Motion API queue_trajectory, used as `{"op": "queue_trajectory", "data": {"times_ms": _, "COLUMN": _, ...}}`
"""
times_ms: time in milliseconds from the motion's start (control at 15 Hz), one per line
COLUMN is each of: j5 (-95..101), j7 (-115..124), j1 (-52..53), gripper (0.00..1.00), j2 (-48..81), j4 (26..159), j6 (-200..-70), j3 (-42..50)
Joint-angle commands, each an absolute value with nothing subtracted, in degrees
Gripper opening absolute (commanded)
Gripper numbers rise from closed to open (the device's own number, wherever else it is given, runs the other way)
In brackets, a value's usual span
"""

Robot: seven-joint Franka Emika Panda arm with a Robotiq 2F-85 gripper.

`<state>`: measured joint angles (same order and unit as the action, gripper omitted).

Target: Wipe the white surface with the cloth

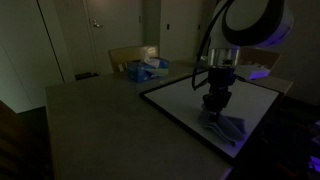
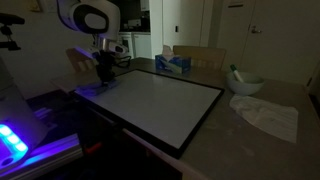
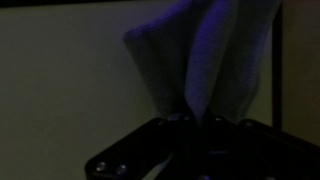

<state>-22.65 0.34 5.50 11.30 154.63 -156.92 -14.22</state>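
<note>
- My hand (image 1: 214, 100), a black metal claw, is pinched tight on the small, soft, bluish-grey rumpled cloth (image 3: 200, 50).
- In the wrist view the cloth comes out of my pinch and spreads wide, away from my hand.
- The rest of the cloth lies right under my hand and a little past it. It rests on the big flat white board with the thin dark edge (image 1: 180, 100).
- My hand is close to one corner of the board. Most of the white is off to one side of my hand.
- I think the cloth is very light and floppy. It will bend, bunch up and trail after my hand.
- It cannot break, so a hard pinch is fine.
- I think the best place to hold is a bunched-up fold near the middle, so lots of cloth touches the board.
- I guess I must press down a bit, or the cloth will just skim over the smooth board.
</note>
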Motion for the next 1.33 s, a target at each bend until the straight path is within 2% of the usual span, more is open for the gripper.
{"op": "queue_trajectory", "data": {"times_ms": 0, "j5": -13.20, "j7": 5.02, "j1": 5.73, "gripper": 0.03, "j2": 13.44, "j4": 158.27, "j6": -160.40, "j3": -7.17}}
{"op": "queue_trajectory", "data": {"times_ms": 867, "j5": -13.87, "j7": 5.22, "j1": 4.38, "gripper": 0.03, "j2": 12.78, "j4": 158.92, "j6": -160.46, "j3": -6.07}}
{"op": "queue_trajectory", "data": {"times_ms": 1133, "j5": 6.20, "j7": 19.51, "j1": 5.61, "gripper": 0.03, "j2": 13.63, "j4": 157.22, "j6": -159.46, "j3": 8.66}}
{"op": "queue_trajectory", "data": {"times_ms": 1267, "j5": 15.14, "j7": 27.01, "j1": 4.75, "gripper": 0.03, "j2": 15.02, "j4": 154.55, "j6": -156.79, "j3": 12.89}}
